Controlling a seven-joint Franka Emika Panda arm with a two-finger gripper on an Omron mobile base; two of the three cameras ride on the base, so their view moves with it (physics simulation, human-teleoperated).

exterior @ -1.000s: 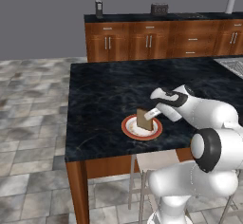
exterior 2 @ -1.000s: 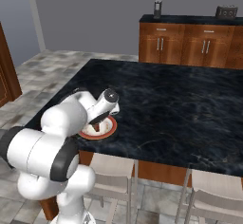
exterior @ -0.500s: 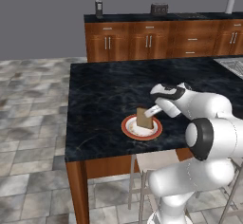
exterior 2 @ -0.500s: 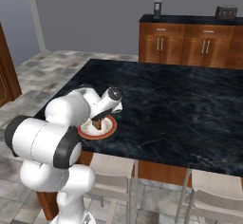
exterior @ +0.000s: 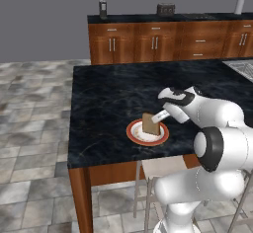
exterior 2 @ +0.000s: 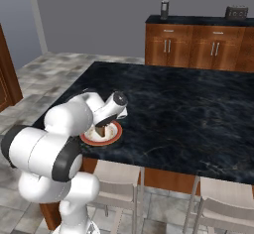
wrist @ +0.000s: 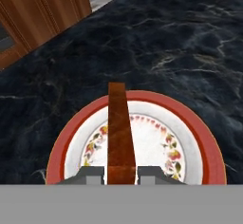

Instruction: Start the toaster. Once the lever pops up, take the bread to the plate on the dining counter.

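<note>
The bread (exterior: 150, 124) stands on edge over the middle of the plate (exterior: 132, 133), which lies near the front edge of the dining counter (exterior: 108, 94). My gripper (exterior: 158, 118) is shut on the slice from its right side. In the hand view the bread (wrist: 120, 133) runs up from between my fingertips (wrist: 93, 174) across the plate (wrist: 199, 128); I cannot tell if its lower edge touches. From the right base view the gripper (exterior 2: 105, 121) hides most of the bread (exterior 2: 101, 130). The toaster (exterior: 165, 9) sits on the far counter; its lever is too small to make out.
Wooden cabinets (exterior: 153, 42) with a black top line the back wall, with a dark canister (exterior: 102, 7) on it. A sink corner (exterior: 241, 68) shows at the right. Stools (exterior 2: 116, 178) stand under the counter's front edge beside my base.
My arm's elbow has swung a little while the gripper and bread stayed over the plate.
</note>
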